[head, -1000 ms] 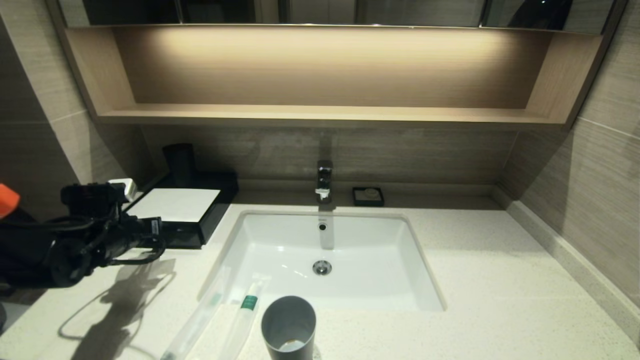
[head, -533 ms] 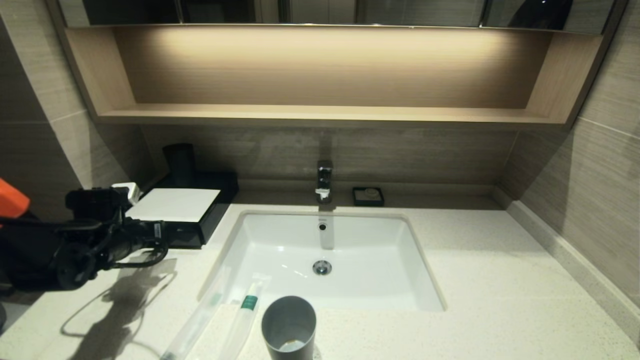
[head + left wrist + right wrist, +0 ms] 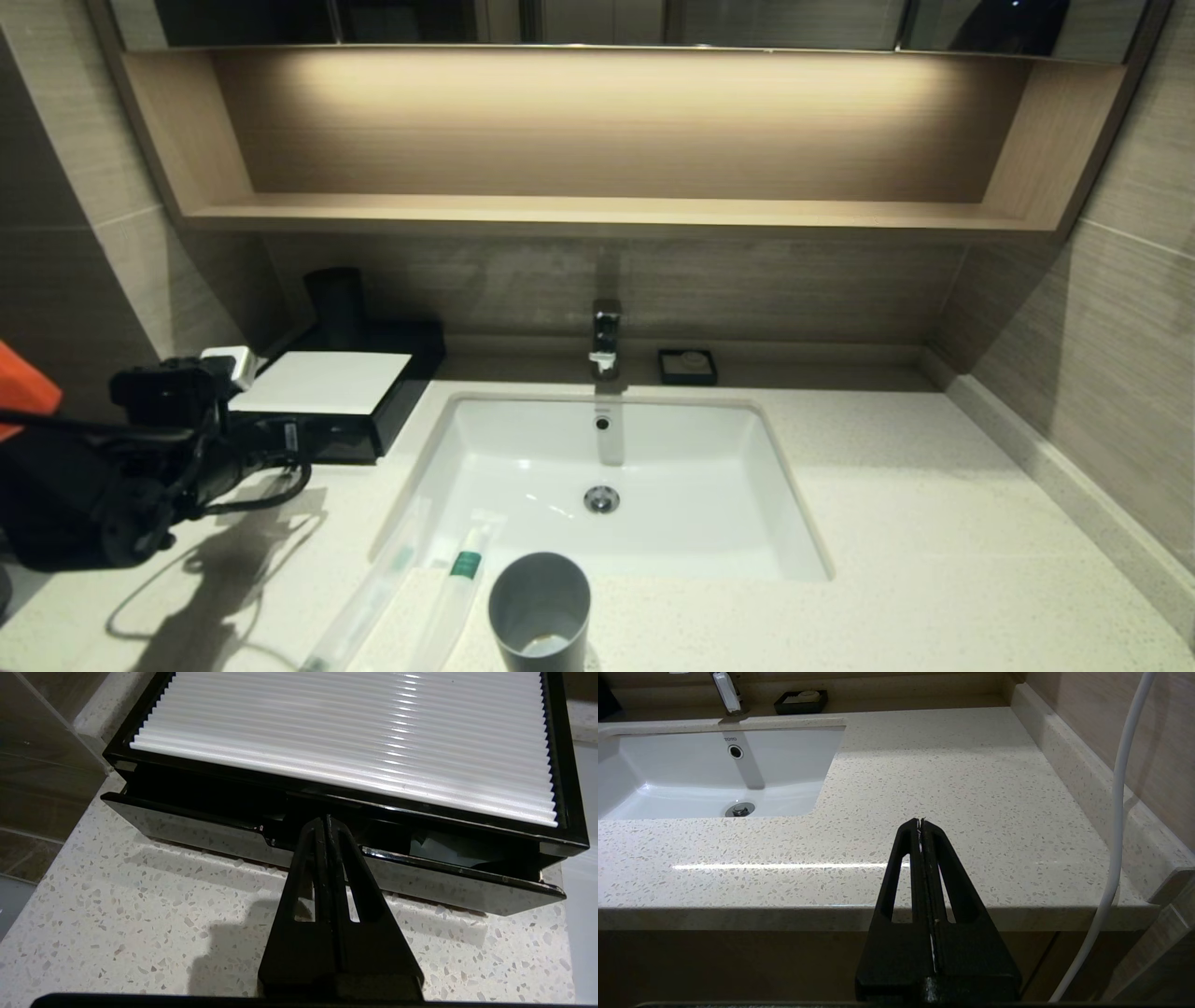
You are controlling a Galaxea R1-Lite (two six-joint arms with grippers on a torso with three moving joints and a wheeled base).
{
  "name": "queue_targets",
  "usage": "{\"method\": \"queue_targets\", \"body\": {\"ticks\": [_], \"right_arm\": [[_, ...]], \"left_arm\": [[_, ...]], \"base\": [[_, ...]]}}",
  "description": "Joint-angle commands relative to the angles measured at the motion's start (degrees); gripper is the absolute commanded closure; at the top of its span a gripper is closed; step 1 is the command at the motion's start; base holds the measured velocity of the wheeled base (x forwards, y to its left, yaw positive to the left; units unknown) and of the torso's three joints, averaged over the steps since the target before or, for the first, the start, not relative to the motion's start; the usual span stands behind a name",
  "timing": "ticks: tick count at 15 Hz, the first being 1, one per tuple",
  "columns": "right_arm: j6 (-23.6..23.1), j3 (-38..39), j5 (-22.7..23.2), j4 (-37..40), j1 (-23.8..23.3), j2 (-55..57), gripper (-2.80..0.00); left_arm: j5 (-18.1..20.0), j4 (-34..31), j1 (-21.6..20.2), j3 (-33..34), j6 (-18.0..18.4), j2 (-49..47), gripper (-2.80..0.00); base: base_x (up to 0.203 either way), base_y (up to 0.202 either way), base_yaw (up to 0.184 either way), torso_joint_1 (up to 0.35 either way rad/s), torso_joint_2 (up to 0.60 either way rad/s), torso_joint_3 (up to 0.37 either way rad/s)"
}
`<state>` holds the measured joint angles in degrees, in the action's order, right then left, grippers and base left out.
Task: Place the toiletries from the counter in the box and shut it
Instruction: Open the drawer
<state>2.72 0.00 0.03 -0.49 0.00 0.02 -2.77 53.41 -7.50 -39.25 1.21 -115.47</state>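
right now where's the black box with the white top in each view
Head view: the box sits at the left back of the counter, left of the sink, with the left gripper at its front.
Left wrist view: the box fills the upper part, drawer slightly out, shut fingertips at the drawer's front.
Right wrist view: not in it.
Shared landmark: the speckled counter, in all three views.

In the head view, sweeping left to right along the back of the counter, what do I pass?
Left gripper at the box's front → black box → faucet → small black soap dish.
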Motion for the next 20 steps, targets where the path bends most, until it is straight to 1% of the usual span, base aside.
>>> {"method": "queue_targets", "body": {"ticks": [1,2,5,11,20], "right_arm": [[0.01,0.0,0.01,-0.04,0.0,-0.02,0.0],[0.01,0.0,0.02,-0.04,0.0,-0.02,0.0],[0.08,0.0,-0.02,-0.04,0.0,-0.02,0.0],[0.01,0.0,0.05,-0.04,0.0,-0.02,0.0],[0.01,0.0,0.01,-0.04,0.0,0.02,0.0]], "left_arm": [[-0.04,0.47,-0.15,0.91,0.11,-0.11,0.0],[-0.02,1.03,-0.63,1.41,0.07,-0.21,0.0],[1.17,5.86,-1.46,2.95,0.1,-1.16,0.0],[2.07,6.0,-1.47,3.74,0.55,-1.25,0.0],[2.16,7.32,-1.47,3.22,0.64,-3.07,0.0]], "base": [[0.0,0.0,0.0,0.0,0.0,0.0],[0.0,0.0,0.0,0.0,0.0,0.0],[0.0,0.0,0.0,0.0,0.0,0.0],[0.0,0.0,0.0,0.0,0.0,0.0],[0.0,0.0,0.0,0.0,0.0,0.0]]}}
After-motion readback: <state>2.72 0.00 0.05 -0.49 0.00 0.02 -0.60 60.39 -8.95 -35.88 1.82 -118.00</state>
